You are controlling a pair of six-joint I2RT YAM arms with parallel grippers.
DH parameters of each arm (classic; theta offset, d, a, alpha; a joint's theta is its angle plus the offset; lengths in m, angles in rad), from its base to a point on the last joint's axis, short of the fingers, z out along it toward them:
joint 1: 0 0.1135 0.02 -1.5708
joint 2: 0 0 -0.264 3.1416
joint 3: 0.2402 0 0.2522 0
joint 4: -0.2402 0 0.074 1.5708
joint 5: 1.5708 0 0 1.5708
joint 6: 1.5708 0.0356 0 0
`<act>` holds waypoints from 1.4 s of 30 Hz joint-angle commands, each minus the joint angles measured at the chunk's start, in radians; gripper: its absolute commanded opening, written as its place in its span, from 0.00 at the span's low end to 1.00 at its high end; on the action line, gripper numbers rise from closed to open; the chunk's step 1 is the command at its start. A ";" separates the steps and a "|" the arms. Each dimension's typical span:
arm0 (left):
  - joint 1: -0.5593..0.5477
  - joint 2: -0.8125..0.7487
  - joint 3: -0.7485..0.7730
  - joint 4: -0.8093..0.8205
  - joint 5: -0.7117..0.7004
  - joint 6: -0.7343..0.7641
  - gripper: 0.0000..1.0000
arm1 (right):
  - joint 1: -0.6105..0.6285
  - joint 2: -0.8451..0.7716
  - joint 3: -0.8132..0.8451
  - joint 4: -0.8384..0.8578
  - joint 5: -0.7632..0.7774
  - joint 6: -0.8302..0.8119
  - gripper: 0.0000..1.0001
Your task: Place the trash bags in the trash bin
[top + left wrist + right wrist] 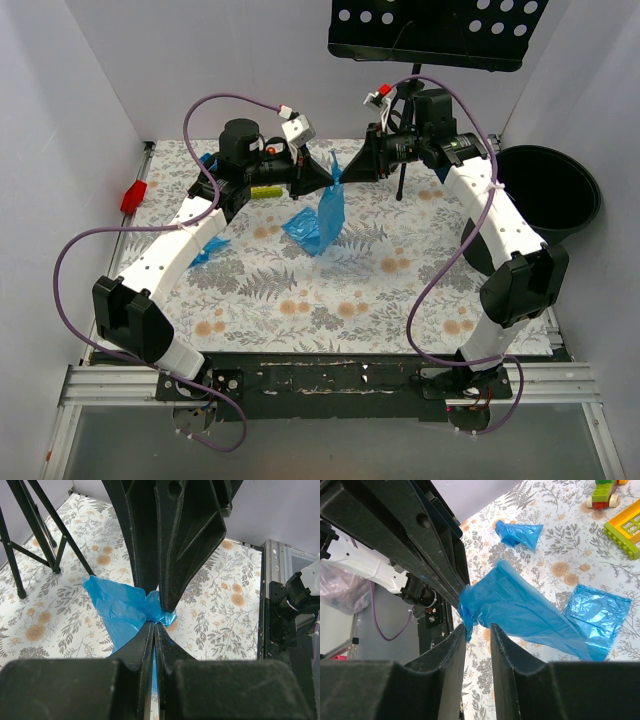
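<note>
So, nearest first: my left gripper [153,625] is pinched tight on the gathered corner of a blue trash bag [117,607]. The film hangs loose below those fingertips, mostly lifted off the floral cloth [330,300].

My right gripper [478,627] meets it tip to tip, with its fingers apart and a plain gap between them. The bag's bunched neck sits right at that gap, against one fingertip. Whether it lies truly between the pads I cannot tell.

I judge the bag is held up like this so a second pinch can share it. One grip alone steers floppy film badly.

The right wrist view shows that gap. In the left wrist view the same fingers look almost closed around the neck, so it hides the gap.

The right wrist view also shows what lies on the cloth beyond my fingertips:
- a folded square bag [597,612], just past the hanging film
- a small blue wad [520,532], farther on
- toy blocks [622,527], farthest

Only the top view shows the black bin [548,150], well apart from both grippers, out past my right wrist. I see no blue inside it, so the bags are not yet in. Beyond the fingers stands the music stand [430,30].
</note>
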 commanded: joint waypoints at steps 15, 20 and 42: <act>0.004 -0.041 0.009 0.001 0.011 0.025 0.00 | 0.001 0.000 -0.002 0.126 -0.113 0.084 0.02; 0.006 -0.055 0.007 0.000 -0.059 0.022 0.00 | -0.017 -0.016 -0.018 0.085 -0.033 0.041 0.01; 0.013 -0.047 0.004 -0.032 0.017 0.072 0.00 | -0.029 0.000 -0.007 0.207 -0.166 0.136 0.54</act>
